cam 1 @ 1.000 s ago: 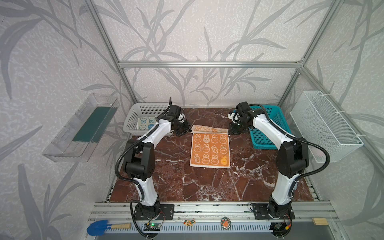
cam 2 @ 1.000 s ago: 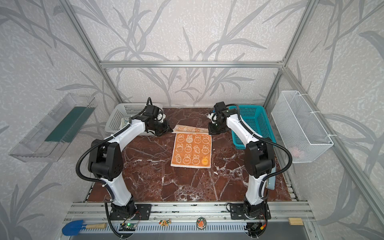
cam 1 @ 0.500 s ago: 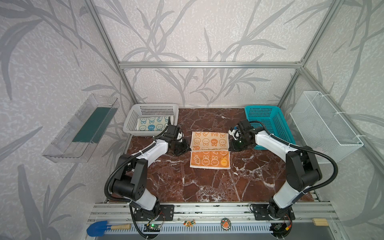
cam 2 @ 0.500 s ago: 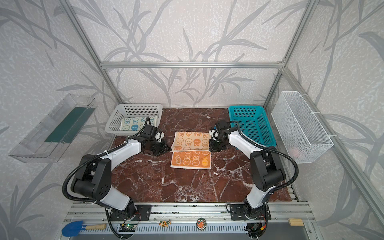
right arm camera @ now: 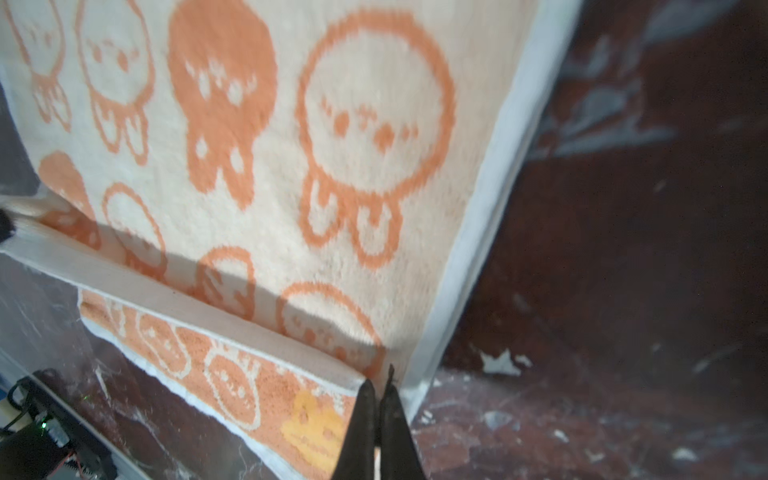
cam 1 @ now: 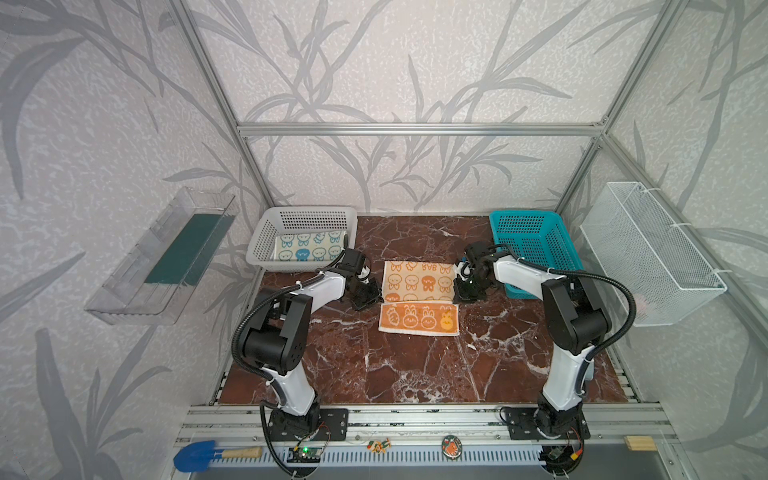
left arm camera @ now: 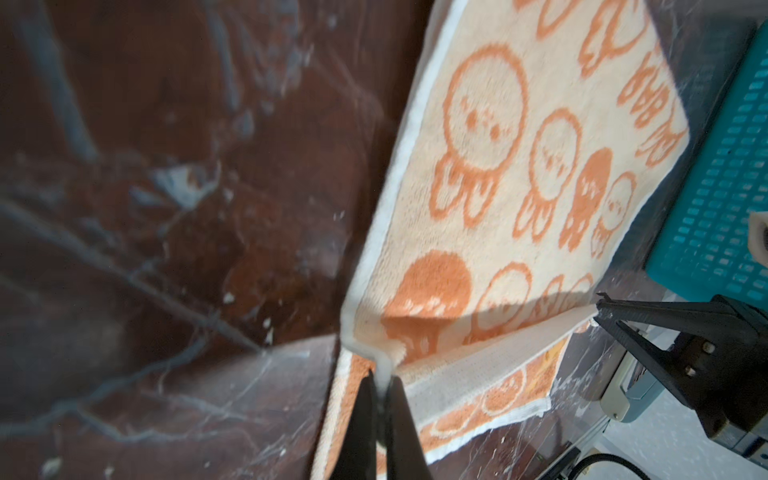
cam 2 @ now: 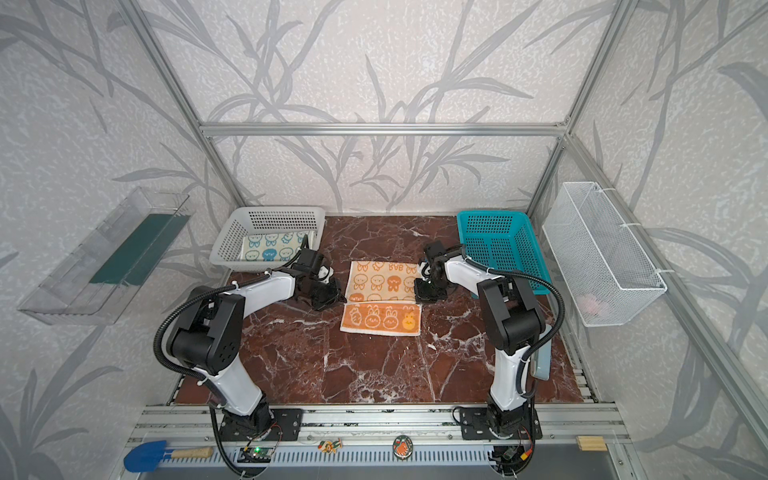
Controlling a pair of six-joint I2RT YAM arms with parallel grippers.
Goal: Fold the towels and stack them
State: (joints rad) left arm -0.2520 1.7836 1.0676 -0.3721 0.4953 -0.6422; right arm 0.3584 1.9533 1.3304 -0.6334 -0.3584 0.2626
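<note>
orange towel [cam 1: 419, 318], corners pinched in wrist views

You get open marble table [cam 1: 415, 374] in front of the orange towel [cam 1: 419, 320]; behind it, white basket [cam 1: 266, 245] blocks back-left, teal basket [cam 1: 523, 214] back-right, bare strip of table between them.

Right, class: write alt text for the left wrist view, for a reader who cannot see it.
The left gripper pinches one corner of the orange towel, holding its cream, bunny-printed underside above the marble table. The right gripper pinches another corner, near a teal basket.
</note>
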